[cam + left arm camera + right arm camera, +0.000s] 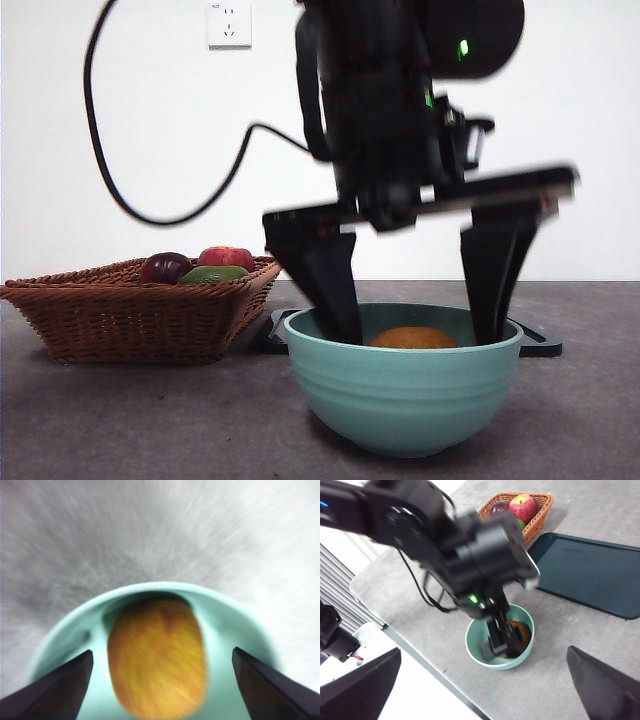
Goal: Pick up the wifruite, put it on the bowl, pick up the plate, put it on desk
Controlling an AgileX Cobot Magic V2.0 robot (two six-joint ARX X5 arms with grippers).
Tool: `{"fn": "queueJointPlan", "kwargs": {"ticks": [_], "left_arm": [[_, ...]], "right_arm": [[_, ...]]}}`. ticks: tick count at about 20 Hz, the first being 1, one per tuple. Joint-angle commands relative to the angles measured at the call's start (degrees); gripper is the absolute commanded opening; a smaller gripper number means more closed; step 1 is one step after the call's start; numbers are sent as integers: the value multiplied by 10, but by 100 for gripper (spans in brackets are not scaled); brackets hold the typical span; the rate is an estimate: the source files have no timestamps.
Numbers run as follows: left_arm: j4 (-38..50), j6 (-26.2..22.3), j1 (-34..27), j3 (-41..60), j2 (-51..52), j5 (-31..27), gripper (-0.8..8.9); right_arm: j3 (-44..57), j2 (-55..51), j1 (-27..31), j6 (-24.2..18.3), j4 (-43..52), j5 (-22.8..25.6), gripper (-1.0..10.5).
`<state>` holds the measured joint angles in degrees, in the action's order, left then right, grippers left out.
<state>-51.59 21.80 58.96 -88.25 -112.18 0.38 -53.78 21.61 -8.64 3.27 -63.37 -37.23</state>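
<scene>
The left tool (415, 290) is lowered into the bowl (403, 385), and its two black jaws stand wide apart, one at the left inner wall and one at the right inner wall. Between them lies the wifruite (412, 338), resting on the bottom of the bowl; neither jaw touches it, so the tool holds nothing. In the left wrist view the wifruite (157, 655) fills the middle of the mint-green bowl (235, 625), with clear space on both sides up to the jaws. This picture is blurred.

The bowl stands on the counter (120, 420), near the front edge and a little right of the middle. Behind the bowl, flat on the counter, lies a dark tray (535, 343), which shows at both sides of the bowl. In the right wrist view this tray (590, 572) is a dark green rectangle, on the far side of the bowl (522, 652).

At the left, further back, stands a woven basket (130, 310). It holds a dark purple fruit (165, 267), a red apple (228, 257) and a green fruit (213, 274).

The right tool (485, 690) hangs high above the counter, well apart from the bowl, with its jaws spread wide and nothing between them.

A black cable (105, 170) hangs in a loop before the white wall, and a wall socket (229, 22) is above it.
</scene>
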Motion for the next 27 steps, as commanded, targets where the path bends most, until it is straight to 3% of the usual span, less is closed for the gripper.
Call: {"fn": "queueJointPlan", "kwargs": {"ticks": [1, 7, 10, 14, 21, 23, 27], "left_arm": [[2, 3, 7, -15, 40, 2, 466], [-14, -1, 7, -15, 193, 2, 507], [-4, -8, 5, -15, 272, 1, 594], [-38, -48, -1, -15, 358, 0, 600], [-172, -124, -1, -13, 461, 0, 598], [-199, -153, -1, -10, 485, 0, 598], [-200, -158, -1, 14, 554, 0, 598]], "right_arm": [[-11, 0, -3, 4, 7, 2, 598], [-11, 0, -3, 4, 8, 2, 598], [-11, 0, -3, 3, 8, 2, 598], [-11, 0, -3, 4, 8, 2, 598], [-11, 0, -2, 7, 8, 3, 598], [-11, 0, -2, 23, 8, 21, 598], [-11, 6, -2, 39, 7, 28, 598]]}}
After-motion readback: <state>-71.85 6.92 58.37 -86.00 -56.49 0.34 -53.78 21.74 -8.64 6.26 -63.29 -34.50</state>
